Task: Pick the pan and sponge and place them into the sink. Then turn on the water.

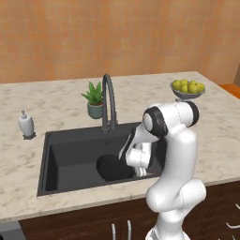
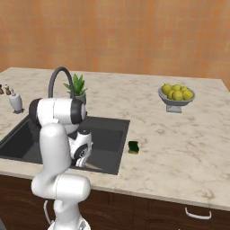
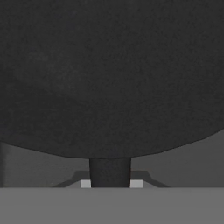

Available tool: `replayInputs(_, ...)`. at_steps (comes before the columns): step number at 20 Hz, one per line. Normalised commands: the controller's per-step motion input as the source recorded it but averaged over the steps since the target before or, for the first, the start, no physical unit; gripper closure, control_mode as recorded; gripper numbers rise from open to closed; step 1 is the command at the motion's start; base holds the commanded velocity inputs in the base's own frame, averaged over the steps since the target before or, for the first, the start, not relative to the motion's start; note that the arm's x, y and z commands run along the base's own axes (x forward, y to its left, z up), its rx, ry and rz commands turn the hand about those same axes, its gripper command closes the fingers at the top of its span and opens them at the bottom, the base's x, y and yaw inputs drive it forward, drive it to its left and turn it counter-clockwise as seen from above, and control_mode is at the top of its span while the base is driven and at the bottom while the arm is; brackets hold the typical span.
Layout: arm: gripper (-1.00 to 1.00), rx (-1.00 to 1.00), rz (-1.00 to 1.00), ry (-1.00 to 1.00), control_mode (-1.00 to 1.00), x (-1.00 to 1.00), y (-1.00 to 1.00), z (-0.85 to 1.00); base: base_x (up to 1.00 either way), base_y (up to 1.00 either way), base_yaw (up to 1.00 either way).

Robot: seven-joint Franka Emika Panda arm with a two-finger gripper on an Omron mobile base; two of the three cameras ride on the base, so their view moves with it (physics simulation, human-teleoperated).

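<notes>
Down inside the sink (image 1: 70, 154), fingers narrow on the pan (image 1: 112, 168); next, release and fetch the sponge (image 2: 133, 147).

Both base views look forward and down from behind the arm, left and right, sharing the sink (image 1: 56, 154), faucet (image 2: 57, 77) and counter (image 2: 179, 139); the hand view sits close against the pan (image 3: 109, 74).

Even, soft rendered light on both base views; faint shadows on the worktop (image 1: 56, 101), slight softness overall. Hand view dim and murky.
</notes>
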Motion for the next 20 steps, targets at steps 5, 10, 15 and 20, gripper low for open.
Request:
replayInputs(5,1.0,0.0,0.0,-0.05,-1.0,0.02,0.05,-0.28,0.0,0.0,0.0)
replayInputs(10,1.0,0.0,0.0,-0.07,-1.0,0.07,0.06,-0.18,0.0,0.0,0.0)
replayInputs(15,-1.0,0.01,0.0,-0.1,-1.0,0.0,0.06,-0.26,0.0,0.0,0.0)
replayInputs(20,-1.0,0.04,0.0,-0.06,-1.0,0.0,0.0,0.04,0.0,0.0,0.0)
